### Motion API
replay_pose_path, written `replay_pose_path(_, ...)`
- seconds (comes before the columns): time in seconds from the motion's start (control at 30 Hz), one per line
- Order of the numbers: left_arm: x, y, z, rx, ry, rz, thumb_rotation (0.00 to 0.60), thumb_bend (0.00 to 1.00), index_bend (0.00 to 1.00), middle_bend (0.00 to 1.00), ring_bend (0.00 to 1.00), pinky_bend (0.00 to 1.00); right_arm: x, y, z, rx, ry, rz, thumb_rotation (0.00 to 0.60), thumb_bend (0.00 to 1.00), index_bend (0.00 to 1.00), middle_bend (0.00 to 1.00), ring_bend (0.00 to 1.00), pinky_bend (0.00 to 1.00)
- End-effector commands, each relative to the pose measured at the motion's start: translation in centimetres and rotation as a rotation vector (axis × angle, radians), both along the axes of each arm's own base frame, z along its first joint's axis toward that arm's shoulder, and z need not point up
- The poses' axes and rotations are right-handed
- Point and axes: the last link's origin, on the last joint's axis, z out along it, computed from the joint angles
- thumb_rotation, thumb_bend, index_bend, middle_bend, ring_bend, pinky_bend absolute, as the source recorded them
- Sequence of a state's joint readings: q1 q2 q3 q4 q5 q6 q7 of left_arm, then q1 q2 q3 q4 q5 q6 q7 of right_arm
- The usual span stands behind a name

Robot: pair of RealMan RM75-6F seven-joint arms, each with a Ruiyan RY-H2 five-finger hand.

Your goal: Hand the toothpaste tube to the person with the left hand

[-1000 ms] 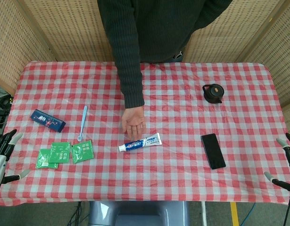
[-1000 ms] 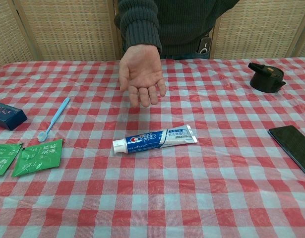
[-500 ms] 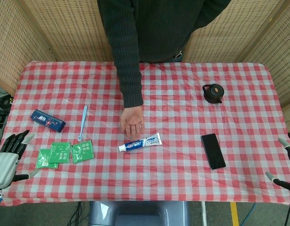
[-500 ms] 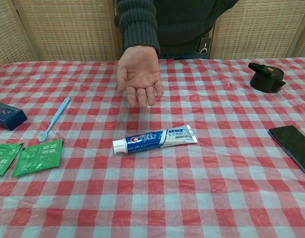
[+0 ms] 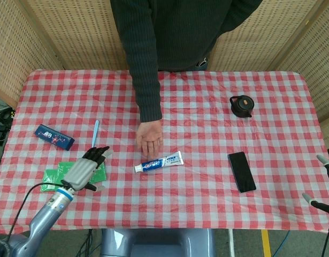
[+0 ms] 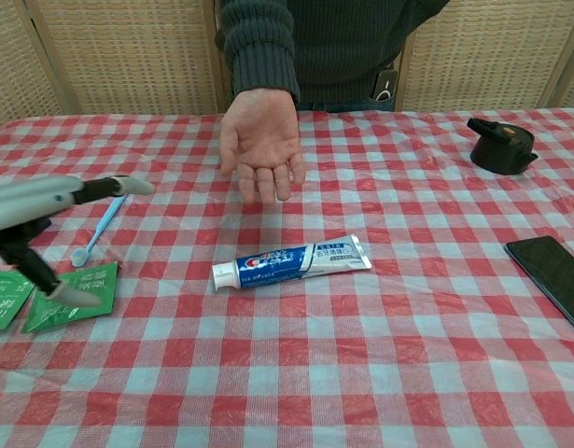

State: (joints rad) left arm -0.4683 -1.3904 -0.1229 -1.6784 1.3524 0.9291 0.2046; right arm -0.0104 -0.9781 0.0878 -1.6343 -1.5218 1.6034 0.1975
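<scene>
A toothpaste tube (image 5: pixel 159 161) lies flat near the middle of the worktop (image 5: pixel 207 134), which is covered by a red and white checked cloth. Its white cap points toward eight o'clock in the head view. Nothing touches the tube.

Just beyond the tube, at about eleven o'clock from it, a person's hand (image 5: pixel 150 140) hangs palm up with fingers spread, above the cloth. The person wears a dark ribbed sweater (image 5: pixel 169 32) and stands at the far edge.

The left robot hand (image 5: pixel 88 168) hovers at nine o'clock from the tube, well apart from it, fingers stretched out and apart, holding nothing. It sits over green packets (image 5: pixel 57 175), beside a light blue spoon (image 5: pixel 94 136). A dark blue box (image 5: pixel 54 137) lies further toward nine o'clock.

The right robot hand (image 5: pixel 324 182) shows only fingertips at the worktop's right edge, at four o'clock from the tube; they are apart and hold nothing.

A black phone (image 5: pixel 242 172) lies at three o'clock from the tube, and a small black teapot (image 5: pixel 241 106) at two o'clock.

Woven straw-coloured screens (image 5: pixel 68 32) stand behind the worktop.
</scene>
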Motion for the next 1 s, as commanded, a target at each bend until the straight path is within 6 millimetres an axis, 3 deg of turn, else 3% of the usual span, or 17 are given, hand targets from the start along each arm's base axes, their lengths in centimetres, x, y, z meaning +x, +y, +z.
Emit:
replay_pose_path(0.03, 2.9, 2.9, -3.9, -0.032, -0.01, -0.015, 0.6, 0.09, 0.08, 0.0, 0.03, 0.09, -0.2, -0.1, 0.1, -0.001, -0.003, -0.007, 0.6, 0.0, 0.16, 0.0, 0.0, 0.0)
replay_pose_path(0.23, 5.6, 4.5, -7.2, -0.052, -0.032, -0.002, 0.6, 0.13, 0.12, 0.01, 0.09, 0.16, -0.5, -0.3, 0.3, -0.002, -0.014, -0.019, 0.6, 0.0, 0.16, 0.0, 0.0, 0.0)
replay_pose_path(0.6, 9.1, 4.9, -9.9, -0.05, -0.011, -0.041, 0.6, 0.14, 0.26, 0.14, 0.24, 0.32, -0.8, -0.6, 0.6, 0.0, -0.026, -0.029, 0.6, 0.0, 0.16, 0.0, 0.0, 0.0)
replay_pose_path(0.83, 9.9, 4.6, -11.4, -0.024, 0.04, -0.065, 0.6, 0.15, 0.3, 0.18, 0.3, 0.41, -0.9, -0.6, 0.7, 0.0, -0.032, -0.032, 0.6, 0.0, 0.16, 0.0, 0.0, 0.0)
replay_pose_path(1.0, 10.2, 4.4, -12.4, 0.014, 0.057, -0.063, 0.6, 0.21, 0.35, 0.23, 0.38, 0.56, -1.0, -0.6, 0.8, -0.002, -0.036, -0.035, 0.6, 0.0, 0.16, 0.0, 0.0, 0.0)
